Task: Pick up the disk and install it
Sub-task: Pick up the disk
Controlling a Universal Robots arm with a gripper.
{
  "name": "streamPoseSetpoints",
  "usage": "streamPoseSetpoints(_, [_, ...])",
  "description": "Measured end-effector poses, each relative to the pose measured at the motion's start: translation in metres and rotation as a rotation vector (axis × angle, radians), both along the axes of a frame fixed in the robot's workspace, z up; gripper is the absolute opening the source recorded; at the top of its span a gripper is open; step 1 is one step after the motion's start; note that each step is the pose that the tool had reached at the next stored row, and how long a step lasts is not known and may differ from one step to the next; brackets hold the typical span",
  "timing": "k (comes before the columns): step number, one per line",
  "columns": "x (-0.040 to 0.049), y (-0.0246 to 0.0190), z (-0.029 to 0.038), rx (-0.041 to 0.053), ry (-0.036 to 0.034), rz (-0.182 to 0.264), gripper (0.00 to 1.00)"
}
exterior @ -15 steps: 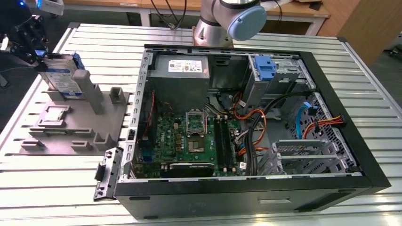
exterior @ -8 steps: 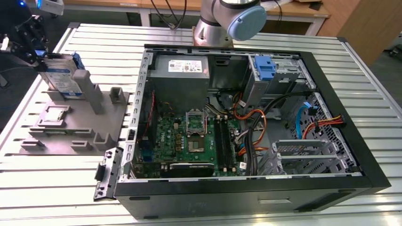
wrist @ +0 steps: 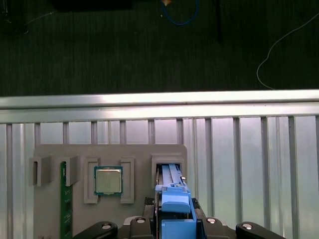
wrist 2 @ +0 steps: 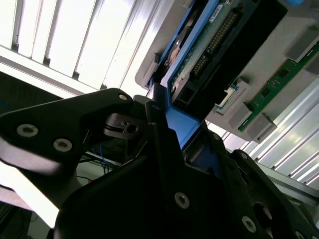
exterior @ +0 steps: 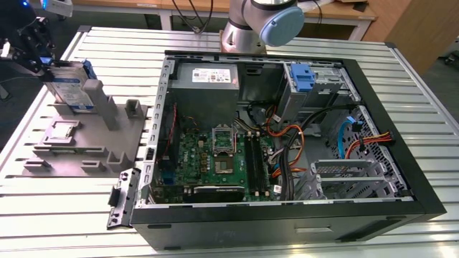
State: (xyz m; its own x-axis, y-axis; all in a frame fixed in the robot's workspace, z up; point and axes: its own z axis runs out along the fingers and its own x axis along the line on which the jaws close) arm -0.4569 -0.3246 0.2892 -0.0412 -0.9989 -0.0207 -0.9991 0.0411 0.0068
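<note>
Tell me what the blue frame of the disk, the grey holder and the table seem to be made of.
Carrier frame of the disk: bright blue, evenly coloured, slightly glossy, so probably moulded plastic.
Holder fixture: matte uniform grey with blocky shapes, likely plastic, perhaps printed.
Table: pale silver slats with bright reflections, apparently aluminium profiles.

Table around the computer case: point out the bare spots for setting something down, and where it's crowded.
Bare slats of the table lie between the grey holder and the near edge, and on the exterior view's right of the case. Crowded: inside the case, with cables and boards, and the holder, where the gripper is at the disk.
</note>
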Motion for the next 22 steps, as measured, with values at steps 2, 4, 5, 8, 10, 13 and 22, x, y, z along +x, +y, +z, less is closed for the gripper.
streamPoseSetpoints(2, [0.0000, 0.0000, 0.0018, -0.0001, 0.0000, 0.000, 0.37])
streamPoseSetpoints(4, [0.0000, 0.0001, 0.0037, -0.0004, 0.0001, 0.000, 0.37])
streamPoseSetpoints(5, [0.0000, 0.0000, 0.0046, -0.0007, 0.0001, 0.000, 0.37])
streamPoseSetpoints(8, [0.0000, 0.0001, 0.0059, -0.0014, -0.0002, 0.000, 0.37])
streamPoseSetpoints(10, [-0.0001, 0.0001, 0.0069, -0.0020, 0.0003, 0.000, 0.37])
streamPoseSetpoints(13, [0.0000, 0.0001, 0.0070, -0.0024, -0.0002, 0.000, 0.37])
streamPoseSetpoints(22, [0.0000, 0.0001, 0.0113, -0.0034, 0.0000, 0.000, 0.37])
